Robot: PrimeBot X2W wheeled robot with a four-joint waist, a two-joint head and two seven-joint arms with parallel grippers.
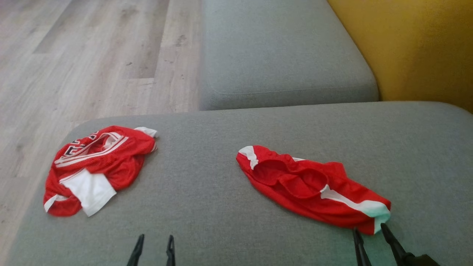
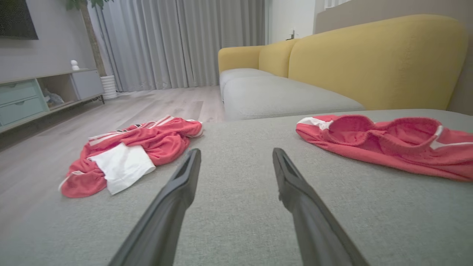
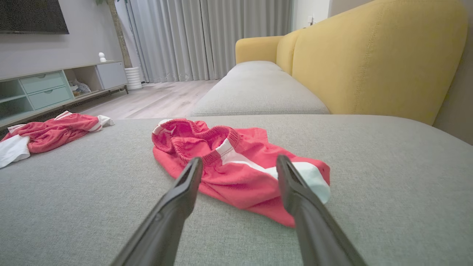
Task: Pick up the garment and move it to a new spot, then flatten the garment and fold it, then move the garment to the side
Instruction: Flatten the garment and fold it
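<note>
Two crumpled red garments lie on the grey cushion (image 1: pixel 207 207). Red shorts with white stripes (image 1: pixel 314 186) (image 3: pixel 229 166) (image 2: pixel 391 142) lie to the right, the waistband toward the far side. A red and white jersey (image 1: pixel 96 166) (image 2: pixel 133 151) (image 3: pixel 48 131) is bunched up near the cushion's left edge. My right gripper (image 1: pixel 369 228) (image 3: pixel 239 160) stands open just short of the shorts' near white-trimmed end, holding nothing. My left gripper (image 1: pixel 155 238) (image 2: pixel 236 152) is open over bare cushion between the two garments, nearer the front edge.
A second grey seat cushion (image 1: pixel 281 51) extends beyond, with a yellow backrest (image 1: pixel 417 48) along the right. Wooden floor (image 1: pixel 74 55) drops off to the left of the cushion. A low cabinet (image 2: pixel 40 96) and curtains (image 2: pixel 177 40) stand across the room.
</note>
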